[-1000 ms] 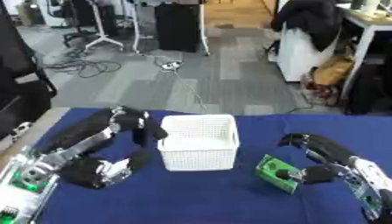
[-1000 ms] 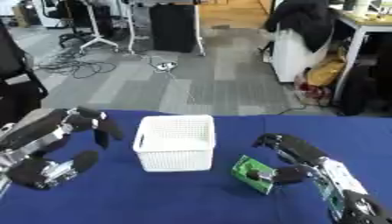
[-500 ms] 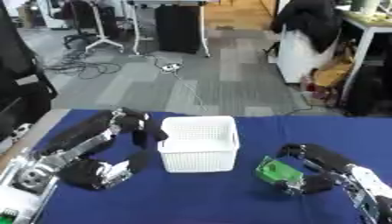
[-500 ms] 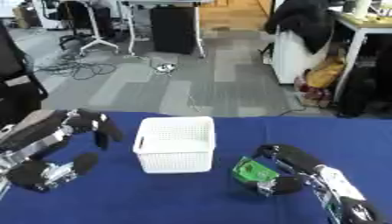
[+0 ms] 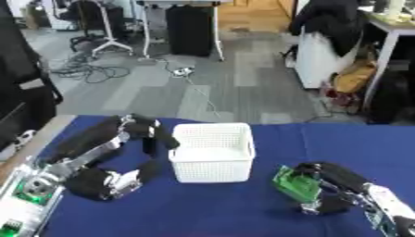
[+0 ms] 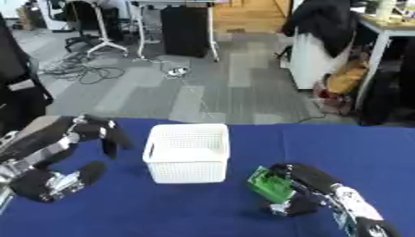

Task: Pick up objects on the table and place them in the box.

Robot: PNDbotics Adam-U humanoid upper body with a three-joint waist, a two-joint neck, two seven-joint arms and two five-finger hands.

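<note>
**Inspector:** State the step in hand.

**Assessor:** The pick-up, by my judgement; the right hand (image 5: 328, 185) is down on the blue surface (image 5: 235, 208) with its fingers curled round a small green object (image 5: 293, 183); the object sits low, at or just above the surface; I cannot tell whether it is clear of it.

**Inspector:** Position of that object relative to the box?

**Assessor:** To the right of the white box (image 5: 210, 151) and nearer the robot; near it, not touching.

**Inspector:** And the other hand?

**Assessor:** The left hand (image 5: 144, 134) is held well above the surface, off to the left of the box, fingers pointing sideways toward it, half open and holding nothing.

**Inspector:** Contents of the box?

**Assessor:** It stands upright, open at the top; the part of the interior that shows looks white and bare; no object is visible inside; the floor of it is partly hidden by the near wall.

**Inspector:** What does the next move call for?

**Assessor:** A lift high enough to clear the rim; then a carry leftward over the opening; then a release.
</note>
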